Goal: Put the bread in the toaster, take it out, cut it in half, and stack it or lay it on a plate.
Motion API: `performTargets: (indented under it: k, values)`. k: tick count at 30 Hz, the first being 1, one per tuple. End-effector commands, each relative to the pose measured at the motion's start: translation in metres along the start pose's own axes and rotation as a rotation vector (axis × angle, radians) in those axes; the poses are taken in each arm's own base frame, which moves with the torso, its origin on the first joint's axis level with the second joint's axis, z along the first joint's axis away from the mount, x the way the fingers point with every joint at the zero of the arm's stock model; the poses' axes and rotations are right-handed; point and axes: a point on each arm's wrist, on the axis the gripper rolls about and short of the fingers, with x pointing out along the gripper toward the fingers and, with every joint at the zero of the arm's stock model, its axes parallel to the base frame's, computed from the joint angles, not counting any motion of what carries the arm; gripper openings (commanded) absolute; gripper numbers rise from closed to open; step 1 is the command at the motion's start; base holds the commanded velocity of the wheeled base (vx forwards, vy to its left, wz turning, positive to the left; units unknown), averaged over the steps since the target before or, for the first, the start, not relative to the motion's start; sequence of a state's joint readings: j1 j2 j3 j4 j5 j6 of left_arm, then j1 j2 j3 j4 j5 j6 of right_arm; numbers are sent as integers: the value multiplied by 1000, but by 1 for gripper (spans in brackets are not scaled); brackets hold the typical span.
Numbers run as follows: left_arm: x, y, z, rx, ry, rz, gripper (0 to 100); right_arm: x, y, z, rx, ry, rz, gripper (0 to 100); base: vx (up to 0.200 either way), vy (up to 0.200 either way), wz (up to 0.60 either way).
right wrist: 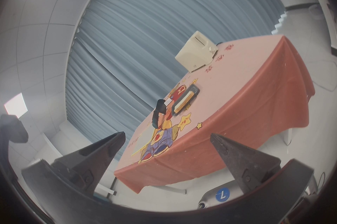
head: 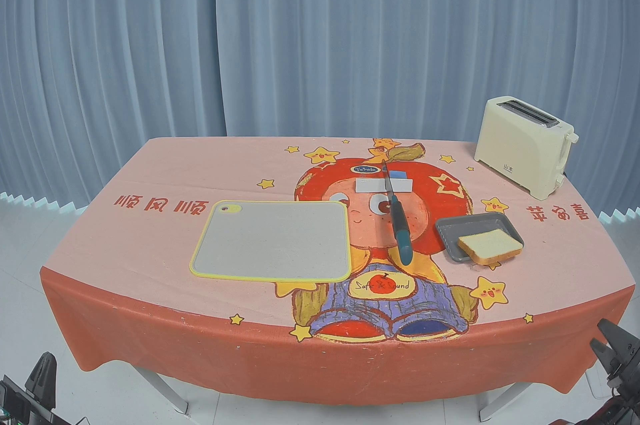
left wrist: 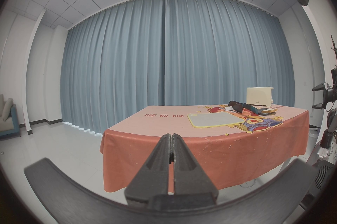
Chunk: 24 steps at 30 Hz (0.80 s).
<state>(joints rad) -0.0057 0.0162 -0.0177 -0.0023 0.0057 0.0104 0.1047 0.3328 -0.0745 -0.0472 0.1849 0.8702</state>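
A slice of bread (head: 491, 244) lies on a small grey tray (head: 453, 226) at the table's right front. The cream toaster (head: 525, 144) stands at the back right corner, slots up and empty. A grey cutting board (head: 272, 240) with a yellow rim lies left of centre. Between board and tray lies a blue-handled knife (head: 399, 222). Both arms hang low, off the table's near side. My left gripper (left wrist: 171, 136) is shut with nothing in it, at the lower left (head: 37, 383). My right gripper (right wrist: 166, 137) is open and empty, at the lower right (head: 610, 343).
The table (head: 167, 180) wears a pink and orange cartoon cloth that hangs over its front edge. A blue curtain closes off the back. A white strip (head: 373, 185) lies under the knife's blade. White floor surrounds the table.
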Motion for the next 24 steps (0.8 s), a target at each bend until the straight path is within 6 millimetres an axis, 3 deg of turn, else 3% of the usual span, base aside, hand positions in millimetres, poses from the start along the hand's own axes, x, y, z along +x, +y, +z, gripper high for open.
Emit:
performTargets:
  k: [1,13,24]
  values:
    - [1,0,-5,0,16,0,0,3,-2,-1,36,59,-2,100,0,0,0]
    - [1,0,-5,0,18,0,0,11,1,2,100,108,-19,100,0,0,0]
    - [1,0,-5,0,16,0,0,38,10,13,179,127,-51,100,0,0,0]
